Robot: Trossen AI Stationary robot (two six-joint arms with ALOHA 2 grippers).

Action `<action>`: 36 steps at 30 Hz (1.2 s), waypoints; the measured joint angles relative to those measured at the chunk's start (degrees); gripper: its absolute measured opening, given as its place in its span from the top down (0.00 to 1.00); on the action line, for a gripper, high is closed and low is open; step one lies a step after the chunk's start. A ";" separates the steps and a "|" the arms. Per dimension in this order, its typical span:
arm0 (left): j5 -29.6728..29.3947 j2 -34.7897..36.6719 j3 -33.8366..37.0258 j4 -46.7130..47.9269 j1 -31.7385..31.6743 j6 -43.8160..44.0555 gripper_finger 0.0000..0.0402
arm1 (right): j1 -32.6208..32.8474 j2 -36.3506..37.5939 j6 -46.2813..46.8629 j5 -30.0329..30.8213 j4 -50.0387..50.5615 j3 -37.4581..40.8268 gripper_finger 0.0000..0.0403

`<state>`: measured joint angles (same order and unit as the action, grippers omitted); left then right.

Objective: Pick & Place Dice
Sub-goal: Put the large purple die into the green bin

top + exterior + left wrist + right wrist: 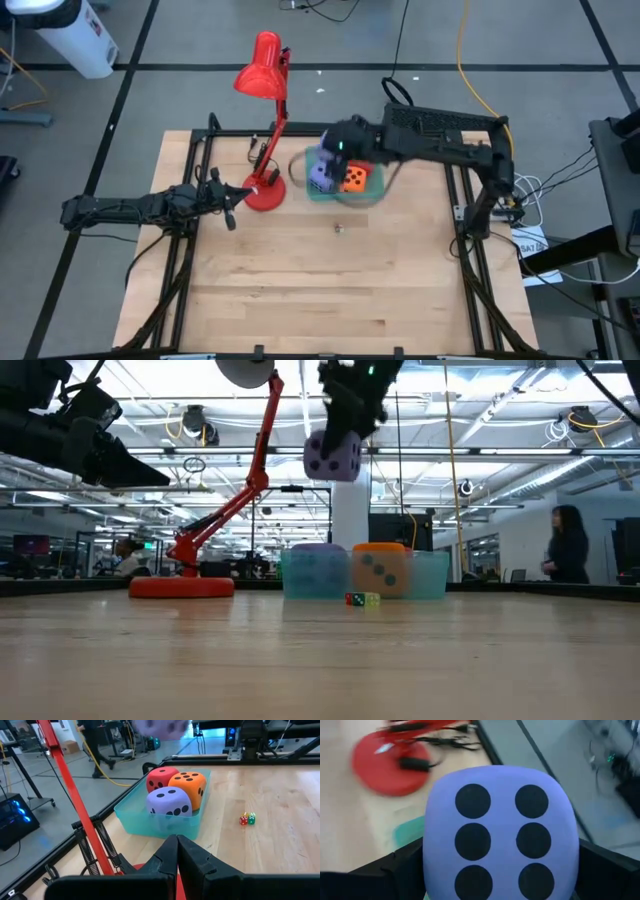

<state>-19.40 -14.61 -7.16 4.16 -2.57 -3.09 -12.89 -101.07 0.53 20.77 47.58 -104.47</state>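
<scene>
At the left edge of the tabletop (pixel 300 300), the left gripper (pixel 232 205) is waiting with its fingers pressed shut on nothing. Just beside it, toward the far edge, a red desk lamp (pixel 262 120) is standing on its round base. Farther right, near the middle of the far edge, a teal bin (pixel 131 812) is holding three dice: a purple-blue die (pixel 169 802), an orange die (pixel 189 783) and a red die (pixel 161 776). A few tiny dice (pixel 247 819) are lying on the bare wood nearby. Above the bin, the right gripper (pixel 340 455) is holding the second purple-blue die (pixel 332 457) in the air, fingers spread wide around its sides. The step looks like placing. Next, it likely needs lowering over free space in the bin, then letting go.
</scene>
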 joint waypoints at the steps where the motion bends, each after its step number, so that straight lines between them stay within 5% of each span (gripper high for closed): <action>1: 0.00 0.02 0.00 -0.01 0.02 0.00 0.95 | -1.95 -0.17 0.30 -1.69 -0.23 0.01 0.07; 12: -0.22 0.00 0.00 0.27 0.00 -1.20 0.95 | -11.04 -9.96 -2.95 -6.10 -2.75 0.04 0.07; 36: -0.22 0.00 0.00 0.17 0.00 -2.48 0.95 | -9.93 -15.78 -3.31 -8.41 0.55 0.05 0.01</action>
<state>-19.62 -14.61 -7.16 4.33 -2.57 -5.57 -22.82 -116.85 -2.79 12.37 48.13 -104.41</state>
